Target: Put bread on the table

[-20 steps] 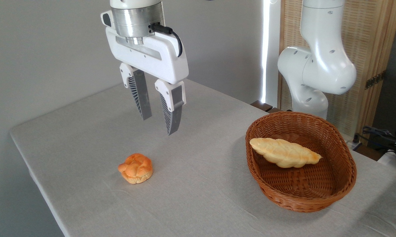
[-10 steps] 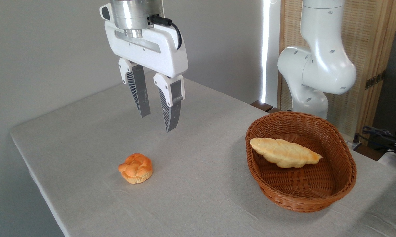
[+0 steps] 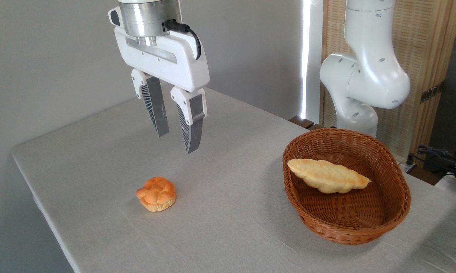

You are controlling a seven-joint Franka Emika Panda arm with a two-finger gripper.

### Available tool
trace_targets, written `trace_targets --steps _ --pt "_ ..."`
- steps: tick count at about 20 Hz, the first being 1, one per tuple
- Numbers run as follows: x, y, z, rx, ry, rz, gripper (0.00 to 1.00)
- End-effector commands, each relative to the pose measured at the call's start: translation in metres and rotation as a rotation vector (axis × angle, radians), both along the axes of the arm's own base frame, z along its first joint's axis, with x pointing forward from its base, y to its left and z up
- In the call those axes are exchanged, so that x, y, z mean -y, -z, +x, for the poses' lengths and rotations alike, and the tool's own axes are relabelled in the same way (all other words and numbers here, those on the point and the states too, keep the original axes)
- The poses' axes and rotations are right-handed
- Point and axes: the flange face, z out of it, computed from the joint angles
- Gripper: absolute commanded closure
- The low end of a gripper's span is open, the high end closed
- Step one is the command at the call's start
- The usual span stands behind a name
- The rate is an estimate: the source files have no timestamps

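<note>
The bread [image 3: 156,193] sits on the table [image 3: 231,212] while the gripper [image 3: 177,141] (fingers parted, holding nothing) hangs above it.

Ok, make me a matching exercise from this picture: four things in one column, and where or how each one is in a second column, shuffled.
Things:
1. bun
2. loaf
3. basket
4. gripper

States:
A. lying inside the wicker
B. in the air, jaws apart, holding nothing
C. sitting on the grey cloth, alone, left of centre
D. standing on the table at the right

Pairs: 1-C, 2-A, 3-D, 4-B
</note>
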Motion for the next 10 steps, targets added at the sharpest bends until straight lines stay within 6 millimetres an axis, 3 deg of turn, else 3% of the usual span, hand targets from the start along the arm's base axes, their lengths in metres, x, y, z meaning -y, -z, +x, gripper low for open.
trace_targets --steps 1,10 --pt "0.0052 -0.0041 0.0028 -0.012 0.014 0.014 0.00" --pt "0.0034 -0.0058 0.0020 -0.009 0.006 0.011 0.00"
